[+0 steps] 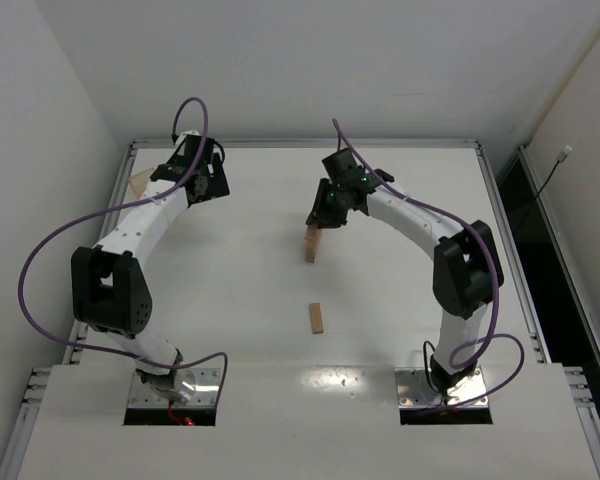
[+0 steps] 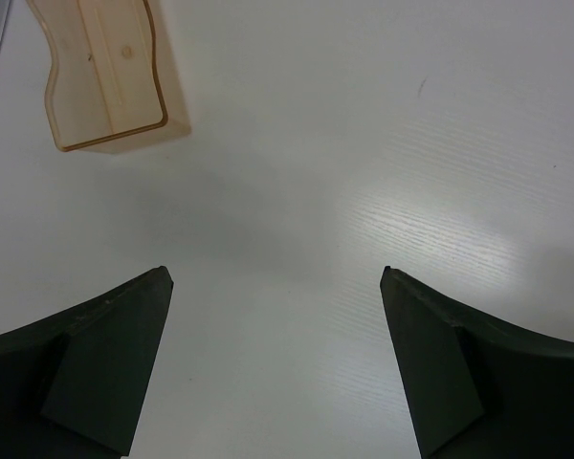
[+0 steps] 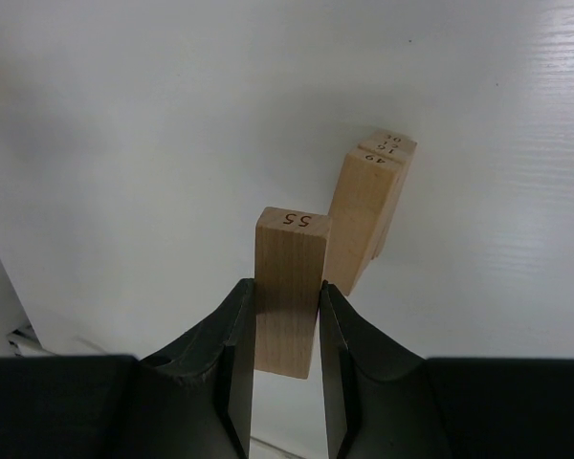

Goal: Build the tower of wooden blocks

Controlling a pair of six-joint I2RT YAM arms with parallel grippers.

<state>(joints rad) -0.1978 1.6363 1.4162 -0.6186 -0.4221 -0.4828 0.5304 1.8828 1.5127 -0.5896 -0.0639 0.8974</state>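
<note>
My right gripper (image 3: 287,284) is shut on a light-tan wood block (image 3: 289,277) with "55" printed on its end, held between both fingers. Just beyond it and slightly right stands the tower (image 3: 368,210), a narrow stack of the same planks with numbers on their ends. In the top view the right gripper (image 1: 320,215) hovers beside the tower (image 1: 311,245) at mid-table. One loose wood block (image 1: 317,318) lies flat nearer the bases. My left gripper (image 2: 275,273) is open and empty above bare table at the far left (image 1: 208,185).
A translucent amber box (image 2: 105,76) lies on the table ahead-left of the left gripper, by the left table edge (image 1: 140,183). A raised rim (image 1: 300,143) runs along the table's far side. White walls close in on the left and back.
</note>
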